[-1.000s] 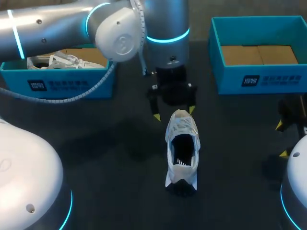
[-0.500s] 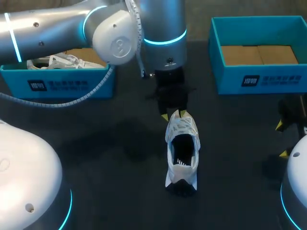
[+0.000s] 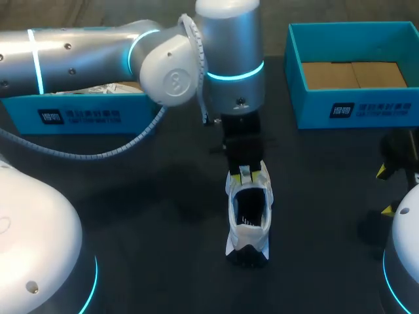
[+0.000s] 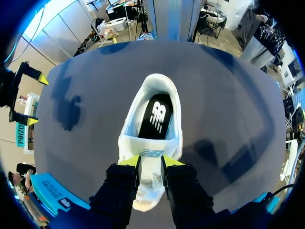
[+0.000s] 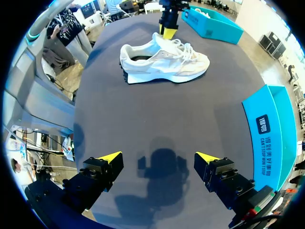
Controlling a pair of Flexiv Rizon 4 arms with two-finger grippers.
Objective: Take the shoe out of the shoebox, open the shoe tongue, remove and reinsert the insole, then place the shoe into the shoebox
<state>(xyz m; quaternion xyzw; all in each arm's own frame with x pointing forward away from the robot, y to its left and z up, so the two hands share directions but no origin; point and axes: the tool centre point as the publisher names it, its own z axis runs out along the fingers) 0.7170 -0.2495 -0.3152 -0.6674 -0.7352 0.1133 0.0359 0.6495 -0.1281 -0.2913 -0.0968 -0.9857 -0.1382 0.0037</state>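
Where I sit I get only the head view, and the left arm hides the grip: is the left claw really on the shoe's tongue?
Observer: Yes. In the left wrist view the left claw is shut on the tongue, one tip on each side.
Operator: Is the insole in?
Observer: That view looks straight in: a black insole lies inside the shoe.
Operator: And the right claw?
Observer: The right claw is open over the table, nothing in it.

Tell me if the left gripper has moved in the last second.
Yes. Against the shoe, which stayed put, the left gripper moved from beyond the toe to over the laces, its jaws closing on the tongue.
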